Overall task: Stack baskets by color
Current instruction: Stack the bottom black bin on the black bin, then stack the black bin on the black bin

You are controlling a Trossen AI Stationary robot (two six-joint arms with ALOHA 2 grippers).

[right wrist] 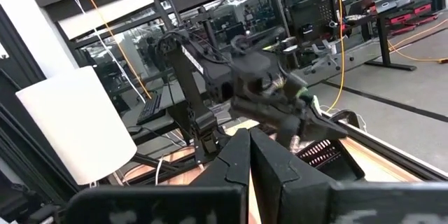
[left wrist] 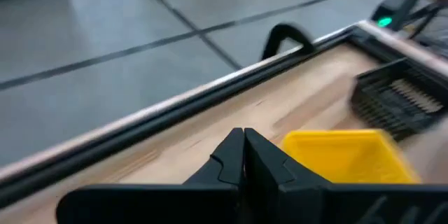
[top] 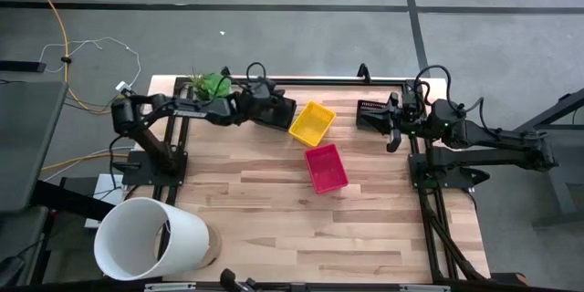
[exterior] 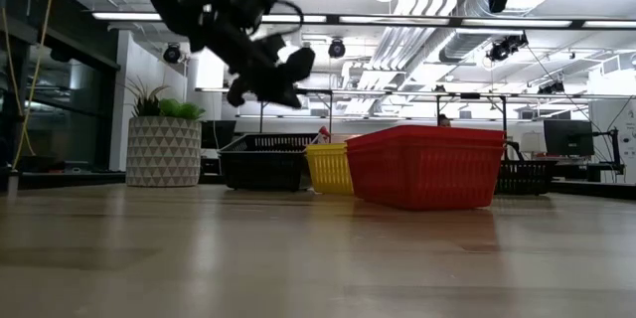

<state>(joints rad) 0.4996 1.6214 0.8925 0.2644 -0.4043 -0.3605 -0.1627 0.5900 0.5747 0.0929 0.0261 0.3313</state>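
Baskets are sitting toward twelve o'clock on the table (top: 274, 228) — yellow basket (top: 312, 122) just beside the left gripper (top: 288, 112), red basket (top: 326, 168) below it, black basket (top: 370, 114) by the right gripper (top: 394, 139). Both grippers are showing jaws pressed together, holding nothing. The left gripper — hovering above the table — is clear of the yellow basket.

Plastic mesh baskets (top: 326, 167), wooden table (top: 274, 228)
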